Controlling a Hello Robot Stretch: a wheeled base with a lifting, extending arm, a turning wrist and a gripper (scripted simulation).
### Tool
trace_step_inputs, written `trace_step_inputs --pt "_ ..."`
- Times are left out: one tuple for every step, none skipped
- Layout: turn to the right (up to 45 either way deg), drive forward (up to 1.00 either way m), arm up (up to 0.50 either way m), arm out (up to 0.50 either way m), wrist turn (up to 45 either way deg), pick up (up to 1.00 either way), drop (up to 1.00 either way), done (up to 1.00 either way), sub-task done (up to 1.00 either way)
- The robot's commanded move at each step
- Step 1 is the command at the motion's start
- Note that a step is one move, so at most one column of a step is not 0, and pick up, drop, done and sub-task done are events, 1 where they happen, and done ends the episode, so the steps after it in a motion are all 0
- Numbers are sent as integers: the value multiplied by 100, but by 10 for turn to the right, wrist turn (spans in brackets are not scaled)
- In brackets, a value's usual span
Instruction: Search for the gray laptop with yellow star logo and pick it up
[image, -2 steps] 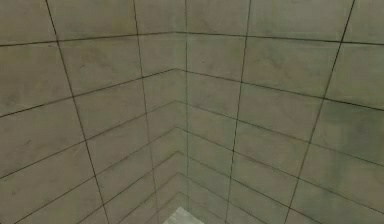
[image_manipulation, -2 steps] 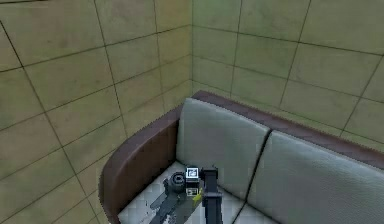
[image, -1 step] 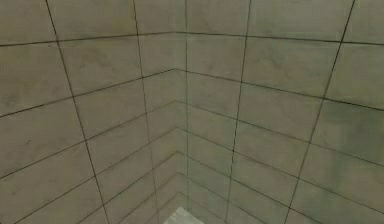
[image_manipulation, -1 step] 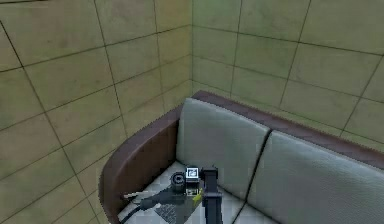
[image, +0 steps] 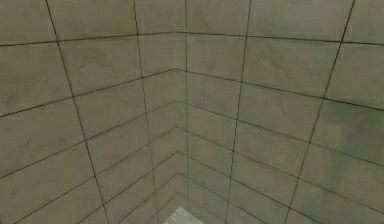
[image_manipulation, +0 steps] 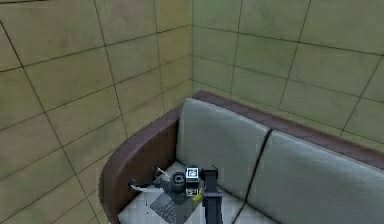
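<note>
In the arm side view my arm (image_manipulation: 212, 200) rises from the bottom edge over a sofa seat. Its two white marker squares (image_manipulation: 185, 179) sit at the far end, and the gripper (image_manipulation: 150, 186) reaches left of them toward the sofa's armrest. A dark grey flat shape (image_manipulation: 168, 207) lies on the seat cushion just below the gripper; its form is too small to name, and no yellow star can be made out. I cannot tell whether the gripper holds anything.
The sofa (image_manipulation: 240, 140) has a brown curved frame (image_manipulation: 125, 165) and grey back cushions, and stands in a corner of olive tiled walls (image_manipulation: 80, 70). The forward view faces a tiled wall corner (image: 186, 110) close ahead, with a sliver of pale floor (image: 185, 215) at the bottom.
</note>
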Motion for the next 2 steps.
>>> trace_step_inputs --pt "0 0 0 0 330 0 0 0 0" --pt "0 0 -30 0 0 0 0 0 0"
